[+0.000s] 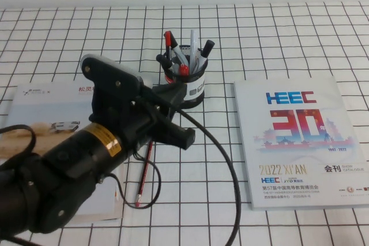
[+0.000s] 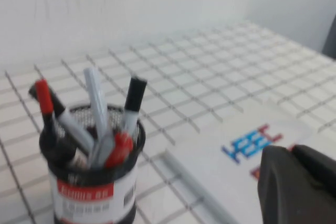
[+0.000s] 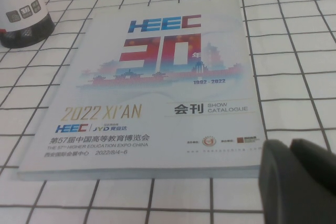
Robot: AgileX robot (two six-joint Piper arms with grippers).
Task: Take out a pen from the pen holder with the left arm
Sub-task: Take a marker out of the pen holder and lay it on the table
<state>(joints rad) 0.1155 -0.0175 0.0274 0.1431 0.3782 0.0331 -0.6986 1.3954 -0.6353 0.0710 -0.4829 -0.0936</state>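
High view: my left gripper (image 1: 183, 136) sits closed and empty at frame centre, just below the black mesh pen holder (image 1: 193, 90), which stands upper centre, full of red- and black-capped markers (image 1: 183, 69). A thin red pen (image 1: 144, 171) lies under the arm. My right gripper (image 3: 299, 182) hangs by the white HEEC catalogue (image 3: 157, 77); I cannot tell its state.

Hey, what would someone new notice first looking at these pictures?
The black left arm looms at the near left, its left gripper shut just short of the mesh pen holder of markers at the centre. Right of it lies the HEEC catalogue, with the right gripper by its near corner; a thin red pen lies under the arm.
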